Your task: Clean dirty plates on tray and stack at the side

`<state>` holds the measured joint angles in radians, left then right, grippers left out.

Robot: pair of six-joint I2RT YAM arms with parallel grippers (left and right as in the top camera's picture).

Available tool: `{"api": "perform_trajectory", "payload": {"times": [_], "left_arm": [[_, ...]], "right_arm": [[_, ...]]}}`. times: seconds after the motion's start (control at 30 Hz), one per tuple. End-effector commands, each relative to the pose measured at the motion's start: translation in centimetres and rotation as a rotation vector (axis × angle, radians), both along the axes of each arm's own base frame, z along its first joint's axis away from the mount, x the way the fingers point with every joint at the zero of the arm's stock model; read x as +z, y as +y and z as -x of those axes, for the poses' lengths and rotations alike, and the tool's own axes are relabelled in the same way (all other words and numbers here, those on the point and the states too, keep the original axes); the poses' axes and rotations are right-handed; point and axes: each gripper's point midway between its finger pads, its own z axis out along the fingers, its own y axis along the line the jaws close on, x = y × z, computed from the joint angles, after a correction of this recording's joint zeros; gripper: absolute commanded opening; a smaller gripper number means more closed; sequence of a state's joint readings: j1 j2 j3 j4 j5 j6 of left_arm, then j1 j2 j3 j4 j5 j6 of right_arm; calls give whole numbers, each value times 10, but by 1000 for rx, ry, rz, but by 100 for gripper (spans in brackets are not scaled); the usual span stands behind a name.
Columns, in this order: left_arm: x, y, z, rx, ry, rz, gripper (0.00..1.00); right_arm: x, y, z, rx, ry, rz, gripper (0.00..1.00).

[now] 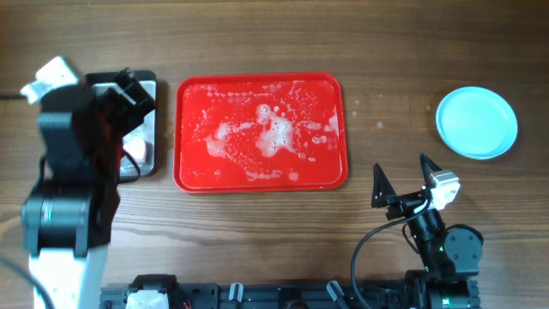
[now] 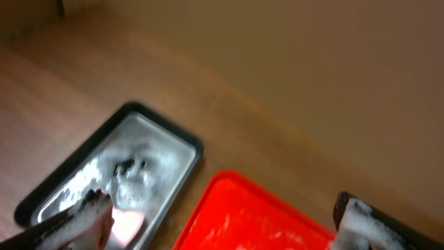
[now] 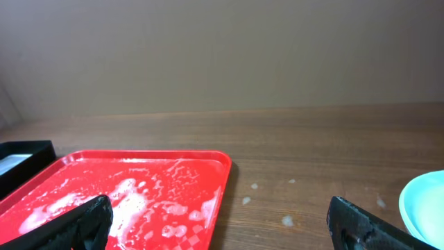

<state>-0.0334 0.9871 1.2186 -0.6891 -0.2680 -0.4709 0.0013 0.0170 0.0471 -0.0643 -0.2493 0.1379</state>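
Note:
The red tray [image 1: 262, 133] lies mid-table, holding only white foam and water. A pale blue plate [image 1: 477, 123] sits on the table at the far right, apart from the tray. My left gripper [image 1: 133, 99] hangs open over the metal pan, with foam on both fingers [image 2: 83, 219]. In the left wrist view the tray [image 2: 257, 215] lies between those fingers. My right gripper [image 1: 401, 176] stands open and empty near the front edge, right of the tray. From the right wrist the tray [image 3: 139, 194] shows at left and the plate's rim [image 3: 427, 208] at far right.
A black-rimmed metal pan [image 1: 141, 129] stands left of the tray, wet and foamy, with something pink [image 2: 128, 221] in it. Its edge [image 3: 21, 156] shows in the right wrist view. Foam spots [image 3: 288, 221] dot the wood between tray and plate.

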Motion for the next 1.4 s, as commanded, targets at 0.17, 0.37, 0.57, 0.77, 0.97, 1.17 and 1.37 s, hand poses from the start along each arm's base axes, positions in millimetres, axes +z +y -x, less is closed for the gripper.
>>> {"api": "perform_trajectory", "payload": {"times": [0.17,0.37,0.57,0.77,0.97,1.17,1.37], "left_arm": [[-68,-37,35,-303,-454,-216,100],[-131,-37,62,-290,-546,-232,100],[-156,-37,69,-299,-464,-219,100],[-186,-37,70,-313,-345,-195,100],[-186,-37,69,-313,-344,-194,100],[-186,-37,69,-313,-343,-194,100],[-186,-37,69,-313,-343,-194,100]], "right_arm": [[0,-1,0,-9,-6,-18,100],[0,-1,0,-9,-6,-18,100],[0,-1,0,-9,-6,-18,100],[0,-1,0,-9,-6,-18,100],[0,-1,0,-9,-6,-18,100],[0,-1,0,-9,-6,-18,100],[0,-1,0,-9,-7,-18,100]]}}
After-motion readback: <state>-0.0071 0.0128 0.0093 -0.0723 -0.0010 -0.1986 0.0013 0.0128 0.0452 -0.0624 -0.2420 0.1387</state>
